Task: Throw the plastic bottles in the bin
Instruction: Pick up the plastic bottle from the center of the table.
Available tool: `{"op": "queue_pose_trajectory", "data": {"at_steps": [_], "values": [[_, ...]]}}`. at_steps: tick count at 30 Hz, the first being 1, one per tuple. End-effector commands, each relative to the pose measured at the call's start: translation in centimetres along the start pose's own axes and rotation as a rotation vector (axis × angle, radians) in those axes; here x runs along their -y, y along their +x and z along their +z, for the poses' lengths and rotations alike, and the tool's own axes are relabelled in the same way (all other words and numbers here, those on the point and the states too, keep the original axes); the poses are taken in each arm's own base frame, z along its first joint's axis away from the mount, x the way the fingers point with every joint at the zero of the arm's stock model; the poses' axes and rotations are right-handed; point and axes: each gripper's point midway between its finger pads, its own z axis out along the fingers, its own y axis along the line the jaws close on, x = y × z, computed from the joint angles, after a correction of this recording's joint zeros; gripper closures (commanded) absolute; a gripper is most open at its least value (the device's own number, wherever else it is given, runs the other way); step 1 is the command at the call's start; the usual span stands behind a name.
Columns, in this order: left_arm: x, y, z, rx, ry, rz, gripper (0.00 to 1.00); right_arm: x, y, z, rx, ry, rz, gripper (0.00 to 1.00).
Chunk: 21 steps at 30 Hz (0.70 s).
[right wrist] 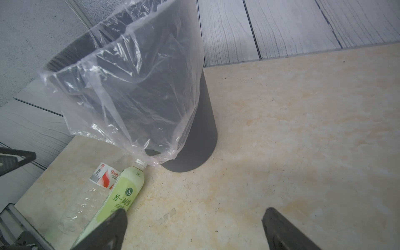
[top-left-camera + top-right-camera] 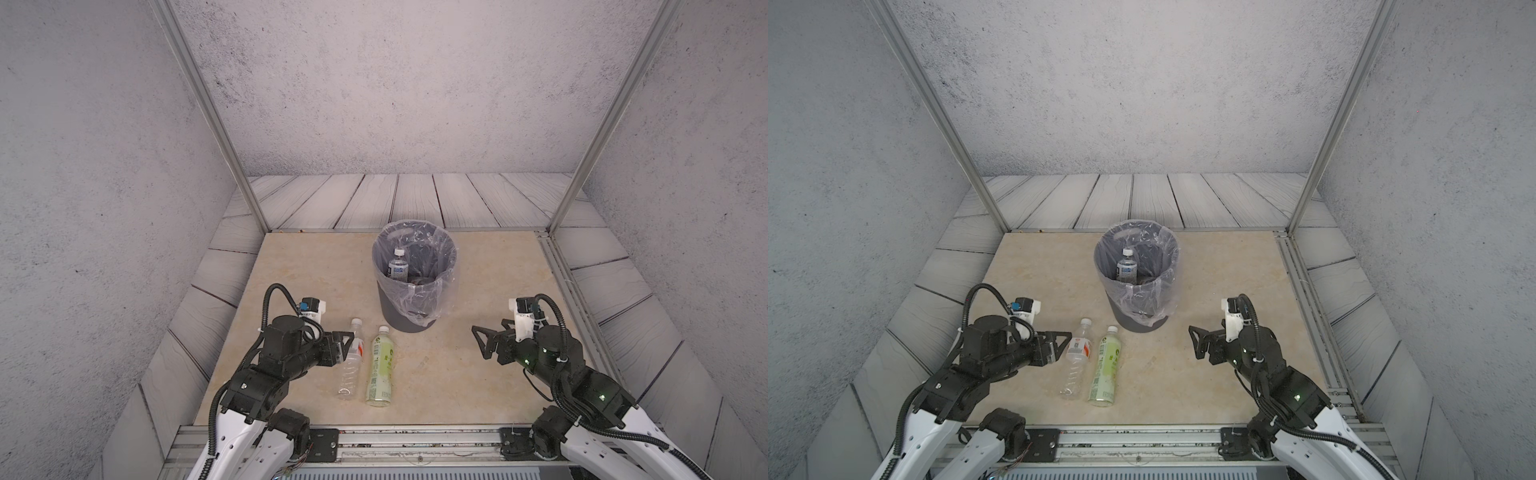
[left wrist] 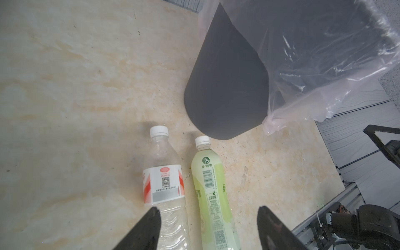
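**Two of three bottles outside the bin (image 2: pixel 392 318)**

At lower centre of a top view, a clear bottle (image 2: pixel 350 365) and a green bottle (image 2: pixel 380 370) are laid side by side on the desk (image 2: pixel 490 291). A third bottle (image 2: pixel 398 266) is seen inside the bin. The left fingers (image 3: pixel 149 227) are spread open at the pair. The right fingers (image 1: pixel 281 229) are open, empty.

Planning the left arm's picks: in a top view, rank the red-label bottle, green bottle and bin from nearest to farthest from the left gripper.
1. red-label bottle, lying right beside the left gripper.
2. green bottle, lying just beyond it, toward the robot's right.
3. bin, standing farther back, mid-table.
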Motion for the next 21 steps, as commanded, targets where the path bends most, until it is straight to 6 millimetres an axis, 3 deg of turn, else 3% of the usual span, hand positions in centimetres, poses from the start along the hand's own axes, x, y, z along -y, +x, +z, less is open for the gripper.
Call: {"op": "queue_pose_trajectory", "data": {"at_steps": [1, 9, 16, 21], "values": [[-0.3, 2.0, 0.6, -0.063, -0.025, -0.068, 0.29, -0.7, 0.4, 0.1, -0.001, -0.047, 0.023, 0.01], [1.9, 4.7, 3.3, -0.162, -0.007, 0.046, 0.31, -1.1, 1.8, 1.0, -0.034, -0.082, 0.055, 0.01], [2.0, 7.3, 6.6, -0.313, -0.077, 0.133, 0.32, -0.6, 1.6, 0.7, -0.027, -0.052, 0.032, 0.01], [2.1, 7.7, 7.6, -0.321, -0.075, 0.139, 0.34, -0.1, 2.0, 0.6, -0.018, -0.038, 0.051, 0.00]]}}
